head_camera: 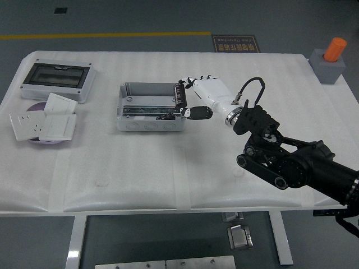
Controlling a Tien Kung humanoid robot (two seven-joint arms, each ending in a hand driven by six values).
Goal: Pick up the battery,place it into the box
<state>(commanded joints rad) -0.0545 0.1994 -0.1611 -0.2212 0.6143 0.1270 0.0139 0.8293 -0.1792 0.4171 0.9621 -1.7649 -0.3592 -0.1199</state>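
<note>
My right hand (190, 100) is white with black fingertips, on a black arm that reaches in from the lower right. Its fingers are curled around a dark block-shaped battery (180, 95), held upright. The hand hovers at the right edge of the open grey box (150, 106), with the battery just above the box's right rim. Inside the box lie a metal rail and a small dark part (166, 116). My left arm is out of view.
A grey enclosure with a dark window (57, 80) sits at the far left. White socket plates (44, 122) lie on a purple disc in front of it. A grey block with an orange cylinder (331, 60) stands at the far right corner.
</note>
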